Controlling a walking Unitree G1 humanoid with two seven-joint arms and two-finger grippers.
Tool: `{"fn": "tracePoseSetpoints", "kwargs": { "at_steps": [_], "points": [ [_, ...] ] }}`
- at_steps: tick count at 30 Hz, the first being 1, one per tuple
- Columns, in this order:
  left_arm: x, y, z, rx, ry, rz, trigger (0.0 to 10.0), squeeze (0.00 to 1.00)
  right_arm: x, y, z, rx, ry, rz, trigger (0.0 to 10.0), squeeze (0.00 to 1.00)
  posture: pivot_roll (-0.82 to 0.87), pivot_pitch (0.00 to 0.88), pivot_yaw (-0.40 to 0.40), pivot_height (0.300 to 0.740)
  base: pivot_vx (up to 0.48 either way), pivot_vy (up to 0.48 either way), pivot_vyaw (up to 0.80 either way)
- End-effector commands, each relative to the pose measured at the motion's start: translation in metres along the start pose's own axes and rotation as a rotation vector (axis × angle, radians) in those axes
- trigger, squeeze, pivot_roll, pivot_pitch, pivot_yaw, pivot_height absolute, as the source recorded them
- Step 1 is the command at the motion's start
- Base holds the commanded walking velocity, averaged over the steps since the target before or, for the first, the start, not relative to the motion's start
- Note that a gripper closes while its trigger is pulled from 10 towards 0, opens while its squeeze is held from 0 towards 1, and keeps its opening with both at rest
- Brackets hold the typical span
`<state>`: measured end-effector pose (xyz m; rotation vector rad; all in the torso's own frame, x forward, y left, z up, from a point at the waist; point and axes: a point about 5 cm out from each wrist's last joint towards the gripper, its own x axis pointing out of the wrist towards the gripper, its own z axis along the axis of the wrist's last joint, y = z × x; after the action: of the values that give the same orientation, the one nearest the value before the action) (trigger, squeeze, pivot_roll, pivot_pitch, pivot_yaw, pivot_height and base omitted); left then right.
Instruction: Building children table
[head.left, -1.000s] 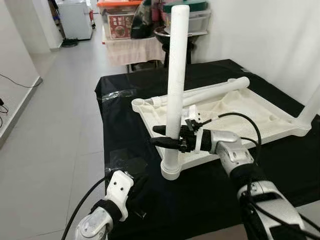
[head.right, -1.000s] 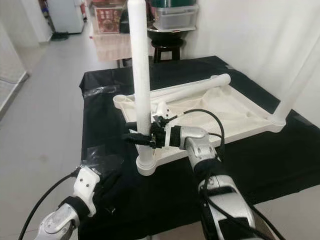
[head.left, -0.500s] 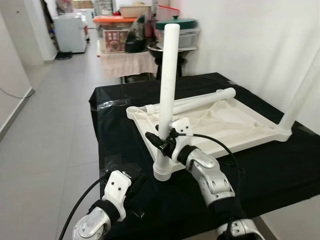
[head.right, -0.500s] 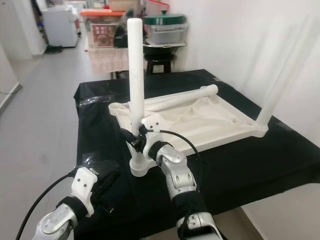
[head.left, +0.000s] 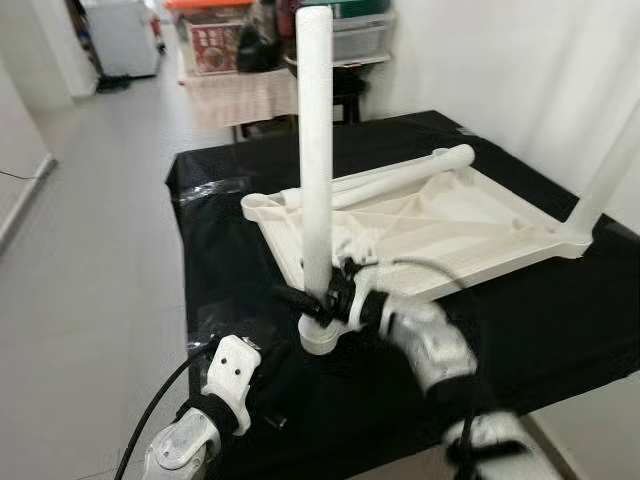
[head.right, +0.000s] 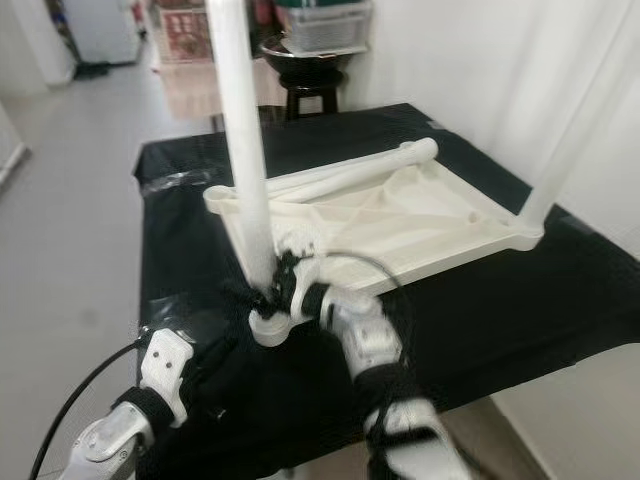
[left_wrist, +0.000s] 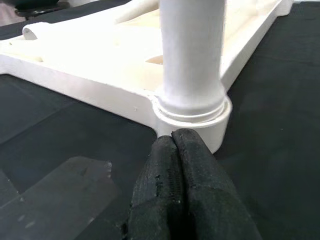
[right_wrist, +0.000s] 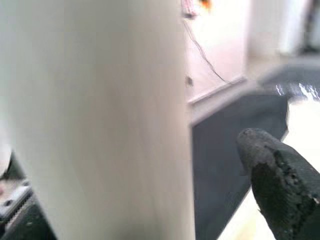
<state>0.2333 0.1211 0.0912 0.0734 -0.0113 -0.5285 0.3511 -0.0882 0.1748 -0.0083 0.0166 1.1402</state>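
Note:
The white children's table (head.left: 470, 225) lies upside down on a black-covered table. One white leg (head.left: 313, 150) stands upright in the near-left corner socket (head.left: 322, 335). My right gripper (head.left: 305, 300) is at the leg's base just above the socket, open. In the right wrist view one finger (right_wrist: 272, 185) stands clear of the leg (right_wrist: 100, 120). My left gripper (left_wrist: 173, 137) rests shut and empty on the cloth, its tips pointing at the socket (left_wrist: 192, 117). A second leg (head.left: 610, 170) stands at the far right corner. A loose leg (head.left: 400, 180) lies across the far side.
Grey tiled floor (head.left: 90, 230) runs along the left of the black cloth (head.left: 560, 320). A stool and stacked boxes (head.left: 240, 45) stand behind the table. A white wall (head.left: 500, 60) is on the right. Shiny tape patches (head.left: 215, 190) sit on the cloth.
The head camera has shifted. My right gripper has turned a little at the upright leg, and its arm is blurred. The left gripper has stayed where it was.

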Motion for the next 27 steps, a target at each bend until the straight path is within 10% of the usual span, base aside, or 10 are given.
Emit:
{"fn": "tracePoseSetpoints", "kwargs": {
  "at_steps": [1, 2, 14, 15, 16, 27],
  "points": [
    [-0.002, 0.001, -0.005, 0.006, 0.023, 0.003, 10.0, 0.00, 0.000, 0.000, -0.007, 0.015, 0.017, 0.052, 10.0, 0.26, -0.02, 0.000, -0.008, 0.740, 0.000, 0.000, 0.00],
    [-0.001, 0.000, -0.005, 0.006, 0.023, 0.004, 10.0, 0.00, -0.002, -0.002, -0.005, 0.009, 0.033, 0.090, 10.0, 0.00, -0.01, 0.000, -0.009, 0.740, 0.000, 0.000, 0.00],
    [-0.001, -0.001, -0.005, 0.007, 0.021, 0.005, 10.0, 0.00, -0.012, -0.016, 0.009, 0.025, 0.098, 0.264, 10.0, 0.00, 0.00, 0.000, -0.023, 0.740, 0.000, 0.000, 0.00],
    [-0.001, -0.001, -0.005, 0.006, 0.021, 0.005, 10.0, 0.00, -0.014, -0.018, 0.008, 0.037, 0.115, 0.282, 9.3, 0.00, 0.00, 0.000, -0.027, 0.740, 0.000, 0.000, 0.00],
    [-0.001, -0.002, -0.005, 0.005, 0.021, 0.005, 10.0, 0.00, -0.015, -0.019, 0.007, 0.043, 0.127, 0.293, 0.0, 0.00, 0.00, 0.000, -0.030, 0.740, 0.000, 0.000, 0.00],
    [-0.002, -0.004, -0.005, 0.000, 0.018, 0.004, 10.0, 0.00, -0.025, -0.023, -0.007, 0.045, 0.079, 0.173, 0.0, 0.00, -0.01, 0.000, -0.023, 0.740, 0.000, 0.000, 0.00]
  ]
}}
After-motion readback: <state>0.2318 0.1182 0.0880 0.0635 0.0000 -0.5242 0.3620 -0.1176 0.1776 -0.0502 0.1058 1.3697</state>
